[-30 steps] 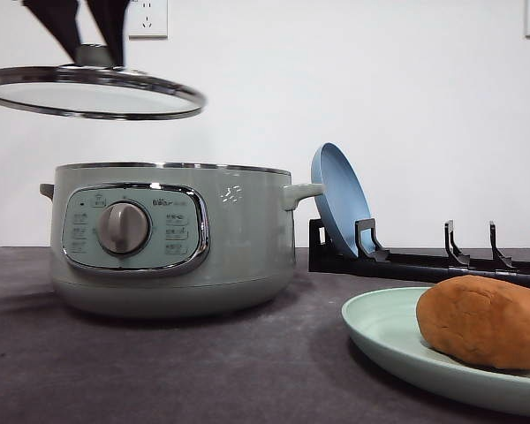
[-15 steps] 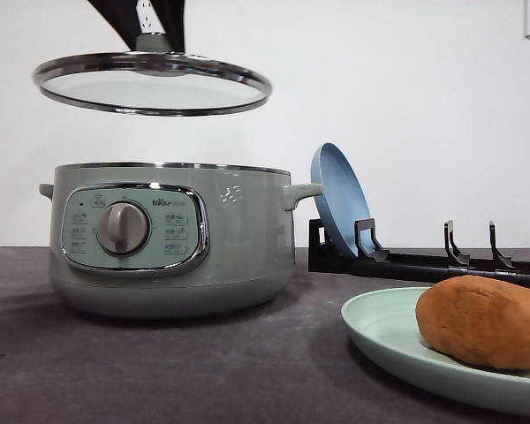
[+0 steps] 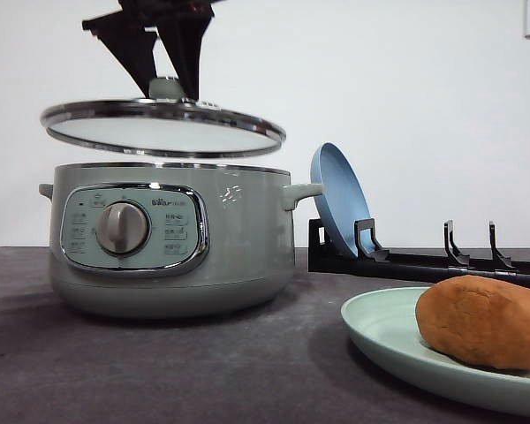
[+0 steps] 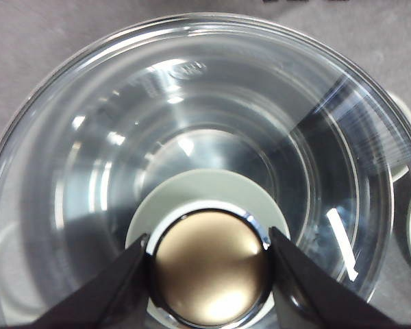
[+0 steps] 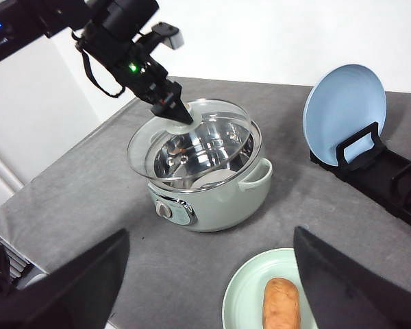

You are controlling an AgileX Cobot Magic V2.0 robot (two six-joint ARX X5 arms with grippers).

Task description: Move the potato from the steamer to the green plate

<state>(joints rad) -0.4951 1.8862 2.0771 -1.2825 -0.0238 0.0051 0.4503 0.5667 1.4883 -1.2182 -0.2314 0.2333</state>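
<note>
Potato [image 3: 483, 321] already lies on the green plate [image 3: 384, 331], so I only have the glass lid [image 3: 163, 126] (knob clamped in my left gripper [image 4: 209, 269]) hovering above the steamer [image 3: 168, 238] to set down; right gripper [image 5: 205, 288] spread open

The steamer [image 3: 172, 238] is soft green with a shiny silver dial [image 3: 124, 228]. The potato [image 3: 483, 321] is orange-brown on a pale green plate [image 3: 384, 331]. The other plate [image 3: 340, 199] is blue, in a black rack [image 3: 424, 261].

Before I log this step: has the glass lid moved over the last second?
Yes. The glass lid, pinched by the left gripper, moved rightward and lower, now hanging just above the steamer.
</note>
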